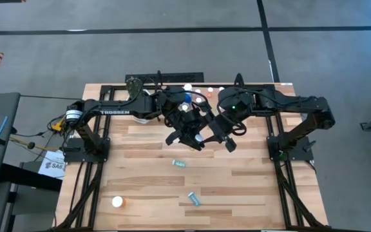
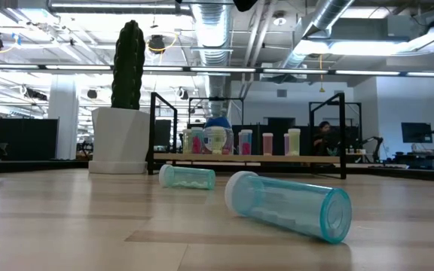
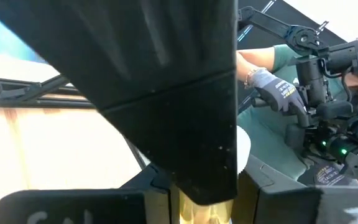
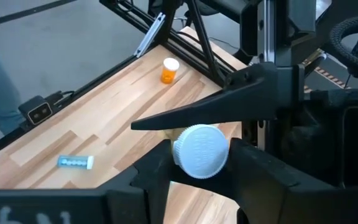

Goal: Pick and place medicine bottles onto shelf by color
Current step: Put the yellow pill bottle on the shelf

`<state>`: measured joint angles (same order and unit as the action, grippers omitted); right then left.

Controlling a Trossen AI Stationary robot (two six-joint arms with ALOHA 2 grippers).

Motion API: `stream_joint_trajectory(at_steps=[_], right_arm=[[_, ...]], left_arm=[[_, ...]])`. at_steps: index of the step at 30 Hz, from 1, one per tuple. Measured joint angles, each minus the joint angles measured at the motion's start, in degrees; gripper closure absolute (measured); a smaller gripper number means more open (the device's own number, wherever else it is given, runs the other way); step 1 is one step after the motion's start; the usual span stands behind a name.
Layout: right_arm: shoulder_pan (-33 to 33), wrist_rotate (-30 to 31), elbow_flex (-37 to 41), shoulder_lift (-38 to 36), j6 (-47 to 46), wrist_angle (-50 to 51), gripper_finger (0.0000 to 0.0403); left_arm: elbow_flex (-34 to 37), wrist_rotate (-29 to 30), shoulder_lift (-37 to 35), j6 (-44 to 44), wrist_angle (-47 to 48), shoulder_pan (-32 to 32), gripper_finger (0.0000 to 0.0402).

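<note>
Overhead, both hands meet mid-counter. The right hand pinches a white-capped bottle; the left hand is closed on it too. Likely light, slick plastic, best gripped across its body.

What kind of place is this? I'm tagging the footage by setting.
Probably a robotics lab in an open industrial-style office: exposed silver ceiling ducts, a grey floor marked with dark tape lines, and a black-framed wood-plank table carrying two arms.
</note>
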<state>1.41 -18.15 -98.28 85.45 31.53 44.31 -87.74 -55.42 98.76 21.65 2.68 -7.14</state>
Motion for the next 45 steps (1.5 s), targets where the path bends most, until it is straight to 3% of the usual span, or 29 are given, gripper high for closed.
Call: stream_joint_trajectory(at_steps=[10, 17, 32, 45], right_arm=[[0.00, 0.00, 0.00, -0.03, -0.02, 0.01, 0.0264], [-0.04, 0.00, 0.00, -0.11, -0.04, 0.70, 0.0271], [-2.41, 0.30, 0.00, -0.07, -0.17, 4.98, 0.0272], [-9.29, 0.50, -0.02, -4.16, -4.50, 17.32, 0.0271]], left_arm=[[0.00, -0.04, -0.07, 0.02, 0.07, -0.01, 0.0329], [0.00, 1.66, -0.09, 1.95, 0.15, 0.02, 0.0323], [-0.02, 3.92, -0.09, 4.37, -0.02, -1.27, 0.0173], [-0.07, 9.63, -0.09, 5.03, 5.28, -11.79, 0.0159]])
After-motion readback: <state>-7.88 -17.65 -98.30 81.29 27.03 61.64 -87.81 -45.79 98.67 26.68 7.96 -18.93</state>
